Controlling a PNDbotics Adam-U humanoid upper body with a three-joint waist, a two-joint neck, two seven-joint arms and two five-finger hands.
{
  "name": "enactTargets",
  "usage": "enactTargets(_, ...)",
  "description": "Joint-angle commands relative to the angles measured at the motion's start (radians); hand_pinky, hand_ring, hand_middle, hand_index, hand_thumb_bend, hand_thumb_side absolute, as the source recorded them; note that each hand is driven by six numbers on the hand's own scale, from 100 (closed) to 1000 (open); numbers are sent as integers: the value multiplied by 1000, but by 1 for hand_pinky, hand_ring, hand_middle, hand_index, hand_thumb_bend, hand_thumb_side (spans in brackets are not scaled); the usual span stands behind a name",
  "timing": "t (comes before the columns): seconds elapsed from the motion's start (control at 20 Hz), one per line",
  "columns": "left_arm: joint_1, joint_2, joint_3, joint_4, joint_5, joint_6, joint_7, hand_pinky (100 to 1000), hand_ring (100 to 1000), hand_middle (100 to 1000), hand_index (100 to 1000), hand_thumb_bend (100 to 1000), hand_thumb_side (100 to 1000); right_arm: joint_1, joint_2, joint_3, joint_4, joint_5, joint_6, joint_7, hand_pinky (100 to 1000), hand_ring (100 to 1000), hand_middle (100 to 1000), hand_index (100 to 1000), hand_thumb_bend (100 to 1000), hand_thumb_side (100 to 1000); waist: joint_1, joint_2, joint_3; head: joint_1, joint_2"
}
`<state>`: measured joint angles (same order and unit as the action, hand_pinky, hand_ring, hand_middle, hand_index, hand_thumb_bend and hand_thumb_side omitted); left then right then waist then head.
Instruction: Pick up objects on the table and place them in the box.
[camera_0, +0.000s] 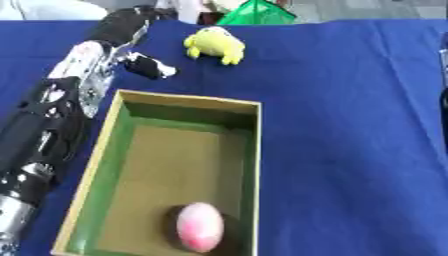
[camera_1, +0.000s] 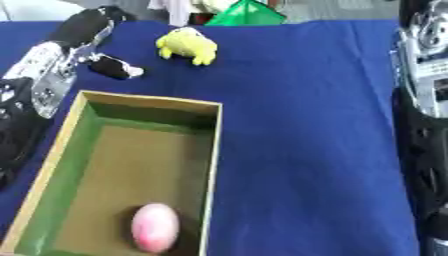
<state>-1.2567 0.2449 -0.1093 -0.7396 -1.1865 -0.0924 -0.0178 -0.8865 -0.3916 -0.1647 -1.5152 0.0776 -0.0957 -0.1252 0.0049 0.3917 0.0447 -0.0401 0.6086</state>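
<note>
The left hand (camera_0: 144, 64) reaches far along the box's (camera_0: 101, 165) left side, its fingers open. The yellow toy (camera_0: 215, 45) lies just right of it and slightly farther, clearly nearer to this hand than to the right arm (camera_1: 424, 100). A pink egg (camera_0: 199, 226) already lies in the box.

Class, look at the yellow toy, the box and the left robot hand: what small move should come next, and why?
Probably the left robot hand should ease right toward the yellow toy and close round it. The toy sits on the blue cloth beyond the box, outside it, with the hand just beside it; a pink egg-shaped object already lies in the box.
</note>
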Motion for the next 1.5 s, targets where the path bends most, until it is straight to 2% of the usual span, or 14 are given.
enactTargets(0.05, -37, 5, 13, -8, -32, 8, 39, 704, 845, 825, 906, 616, 451, -28, -12, 4, -13, -3, -1, 7, 754, 917, 661, 844, 779, 1000, 2, -18, -10, 20, -22)
enactTargets(0.3, -49, 5, 12, -14, -88, 1, 75, 713, 852, 835, 907, 615, 385, -43, -8, 8, -17, -5, -2, 13, 753, 917, 660, 844, 778, 1000, 14, -1, -46, 59, -42)
enactTargets(0.45, -52, 6, 16, -15, -106, -5, 80, 713, 852, 835, 907, 615, 385, -46, -9, 8, -17, -7, -1, 14, 753, 917, 660, 844, 778, 1000, 17, 3, -53, 64, -45)
enactTargets(0.5, -53, 6, 16, -15, -108, -6, 81, 718, 857, 839, 902, 542, 224, -46, -9, 8, -17, -7, -1, 14, 753, 917, 659, 844, 776, 1000, 18, 4, -54, 64, -45)
enactTargets(0.6, -66, 11, 10, -23, -115, -18, 72, 718, 858, 840, 902, 509, 152, -46, -14, 7, -17, -8, 1, 16, 752, 918, 658, 843, 775, 1000, 25, 11, -60, 64, -45)
enactTargets(0.95, -82, 13, 8, -37, -86, -34, 31, 712, 857, 845, 908, 482, 138, -50, -16, 8, -21, -14, 6, 22, 751, 918, 657, 843, 774, 1000, 36, 27, -77, 80, -59)
enactTargets(1.2, -87, 15, 11, -38, -73, -29, 18, 710, 857, 852, 908, 373, 101, -54, -21, 6, -18, -19, 8, 24, 751, 919, 655, 842, 772, 1000, 40, 38, -88, 88, -66)
enactTargets(1.5, -92, 24, 20, -33, -77, -14, 16, 710, 858, 859, 906, 333, 100, -59, -24, 6, -19, -23, 9, 28, 750, 919, 654, 842, 772, 1000, 48, 51, -101, 106, -83)
